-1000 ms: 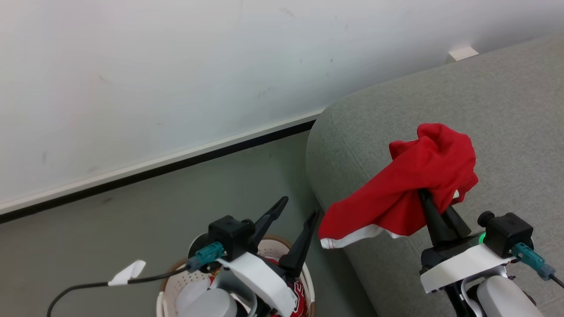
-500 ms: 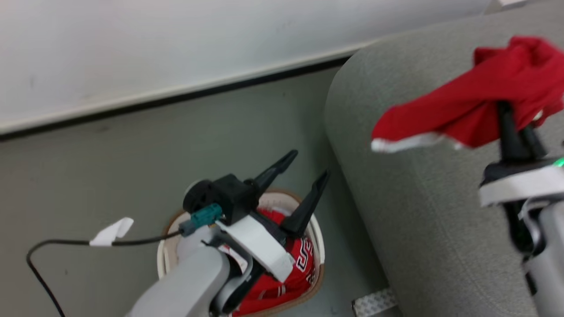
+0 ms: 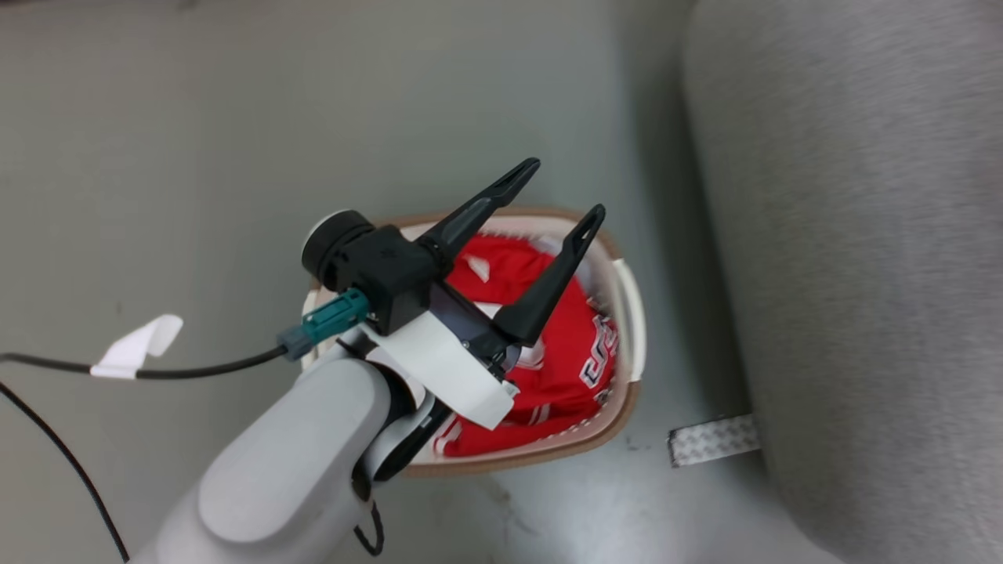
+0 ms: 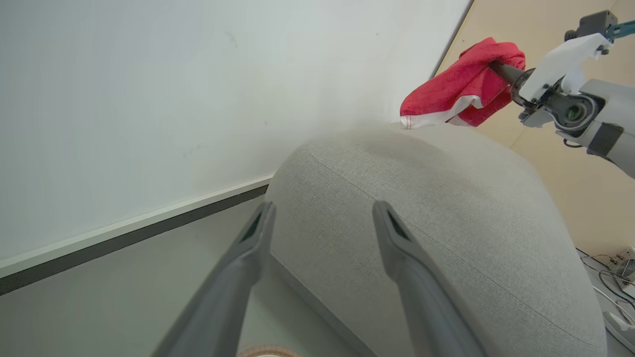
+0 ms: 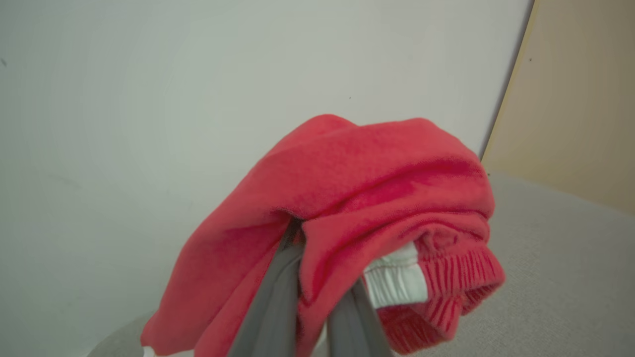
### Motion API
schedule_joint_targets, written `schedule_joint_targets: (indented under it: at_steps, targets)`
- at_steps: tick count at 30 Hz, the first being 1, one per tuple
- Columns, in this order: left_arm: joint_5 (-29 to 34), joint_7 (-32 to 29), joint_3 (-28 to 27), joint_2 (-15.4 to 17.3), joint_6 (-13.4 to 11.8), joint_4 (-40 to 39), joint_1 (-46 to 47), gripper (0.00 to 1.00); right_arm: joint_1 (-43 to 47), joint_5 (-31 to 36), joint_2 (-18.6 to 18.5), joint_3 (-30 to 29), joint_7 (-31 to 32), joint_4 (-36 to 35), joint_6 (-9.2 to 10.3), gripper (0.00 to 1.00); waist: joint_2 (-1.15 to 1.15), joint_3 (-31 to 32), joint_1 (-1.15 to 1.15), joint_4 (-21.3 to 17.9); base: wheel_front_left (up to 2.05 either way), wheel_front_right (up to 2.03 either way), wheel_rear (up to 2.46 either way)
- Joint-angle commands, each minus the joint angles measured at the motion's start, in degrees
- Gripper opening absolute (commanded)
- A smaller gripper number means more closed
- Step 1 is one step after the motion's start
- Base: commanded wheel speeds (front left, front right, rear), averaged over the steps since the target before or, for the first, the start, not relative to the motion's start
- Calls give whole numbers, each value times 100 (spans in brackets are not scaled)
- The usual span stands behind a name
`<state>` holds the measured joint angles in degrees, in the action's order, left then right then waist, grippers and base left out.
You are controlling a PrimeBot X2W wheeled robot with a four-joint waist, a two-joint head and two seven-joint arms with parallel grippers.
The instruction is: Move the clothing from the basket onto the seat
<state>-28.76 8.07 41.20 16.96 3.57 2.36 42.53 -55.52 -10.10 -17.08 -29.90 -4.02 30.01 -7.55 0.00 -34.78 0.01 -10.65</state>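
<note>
The tips of the right gripper's (image 5: 317,270) two dark fingers (image 5: 275,302) are hiding from you inside the crumpled red garment with white trim (image 5: 357,188). The left gripper (image 3: 566,186) and its pale grey forearm (image 3: 290,478) are covering much of the oval cream-white plastic basket (image 3: 548,452) and the bright red jersey (image 3: 564,376), leaving its block lettering showing only in part. The large light grey fabric sofa (image 3: 846,274) is blurring and running off the right edge.

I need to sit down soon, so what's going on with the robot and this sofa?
The robot is moving clothes from a laundry basket to the grey sofa. Its right tool is shut on a red garment with white trim, held up over the sofa and not yet released. The left tool hangs open above the basket on the floor, where a red jersey with block lettering lies waiting.
</note>
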Motion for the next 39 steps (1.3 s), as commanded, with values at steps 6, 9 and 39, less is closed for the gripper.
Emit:
schedule_joint_targets:
  at_steps: [6, 9, 39]
  targets:
    - [146, 202, 43, 46, 50, 116, 126, 100, -185, 833, 366, -1203, 20, -90, 12, 0, 0, -610, -1, 591, 0, 0, 0]
    - [145, 278, 59, 85, 76, 211, 77, 100, -55, 1247, 658, -1611, -73, -135, 12, 9, 0, -607, -1, 601, 0, 0, 0]
    - [-526, 711, -517, 20, -480, 1340, -1732, 100, 3200, 1226, 1391, 1783, -1116, -633, 12, 100, 0, 2462, -1, 338, 0, 0, 0]
